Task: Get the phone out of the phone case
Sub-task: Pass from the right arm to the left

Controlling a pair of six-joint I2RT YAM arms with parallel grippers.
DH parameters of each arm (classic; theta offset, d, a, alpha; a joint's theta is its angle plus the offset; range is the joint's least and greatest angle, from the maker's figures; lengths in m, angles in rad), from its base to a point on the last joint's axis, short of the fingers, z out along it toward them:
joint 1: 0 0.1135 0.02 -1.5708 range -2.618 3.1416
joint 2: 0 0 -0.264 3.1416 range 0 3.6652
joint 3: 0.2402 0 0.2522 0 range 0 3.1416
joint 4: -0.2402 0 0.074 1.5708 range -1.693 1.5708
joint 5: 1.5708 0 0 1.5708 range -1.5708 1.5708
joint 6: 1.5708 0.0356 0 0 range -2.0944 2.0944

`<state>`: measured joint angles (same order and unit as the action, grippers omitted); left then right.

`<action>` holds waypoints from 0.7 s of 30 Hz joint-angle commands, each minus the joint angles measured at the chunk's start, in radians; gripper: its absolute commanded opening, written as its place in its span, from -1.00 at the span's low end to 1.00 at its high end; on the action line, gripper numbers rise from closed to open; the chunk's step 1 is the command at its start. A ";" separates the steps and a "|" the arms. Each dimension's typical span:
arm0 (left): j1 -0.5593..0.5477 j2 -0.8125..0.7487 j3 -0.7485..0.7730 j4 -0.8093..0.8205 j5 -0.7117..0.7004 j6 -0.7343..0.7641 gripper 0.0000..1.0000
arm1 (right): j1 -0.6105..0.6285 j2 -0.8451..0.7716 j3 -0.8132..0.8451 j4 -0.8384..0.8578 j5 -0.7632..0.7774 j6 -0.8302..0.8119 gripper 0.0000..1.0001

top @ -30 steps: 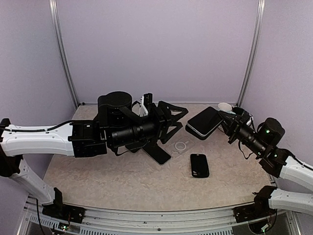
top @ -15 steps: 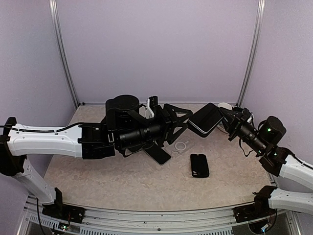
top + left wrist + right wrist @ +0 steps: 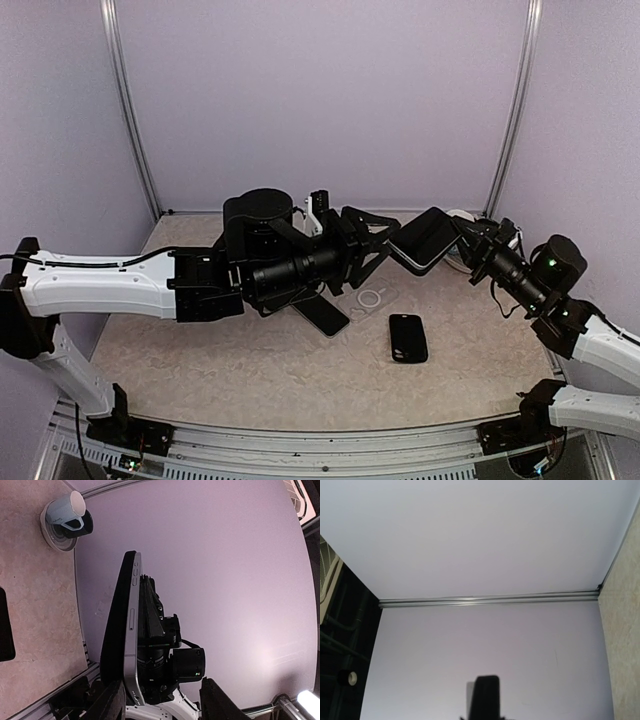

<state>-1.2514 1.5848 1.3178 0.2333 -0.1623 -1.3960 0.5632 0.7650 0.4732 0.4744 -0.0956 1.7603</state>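
A phone (image 3: 424,240) with a silver side (image 3: 132,630) hangs tilted above the back right of the table. A black case (image 3: 114,630) covers one of its faces. My right gripper (image 3: 462,243) is shut on its right end. The right wrist view shows only a dark edge of the phone (image 3: 485,697) against the wall. My left gripper (image 3: 378,247) is open at the phone's left end. In the left wrist view the phone's end sits between the left fingertips (image 3: 111,703), close to one and well apart from the other.
A second black phone (image 3: 408,338) lies flat on the table in front of the held one. A black flat piece (image 3: 322,313) and a clear ringed piece (image 3: 369,298) lie under the left arm. A mug on a saucer (image 3: 67,517) stands at the back right.
My left arm has moved right until its fingers flank the phone's end, and its jaws have narrowed a little. The right gripper has raised and tilted the phone toward it.
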 commanded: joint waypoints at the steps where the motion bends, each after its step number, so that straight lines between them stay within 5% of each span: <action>1: -0.006 0.014 0.034 -0.029 0.019 0.036 0.11 | 0.011 -0.034 0.058 0.035 -0.054 -0.026 -1.00; 21: -0.030 -0.053 0.067 -0.072 -0.003 0.152 0.13 | 0.011 -0.035 0.080 0.005 -0.055 -0.064 -1.00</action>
<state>-1.2720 1.5654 1.3518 0.1619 -0.1646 -1.2900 0.5629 0.7479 0.5110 0.4366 -0.1318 1.6997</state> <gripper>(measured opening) 0.566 0.105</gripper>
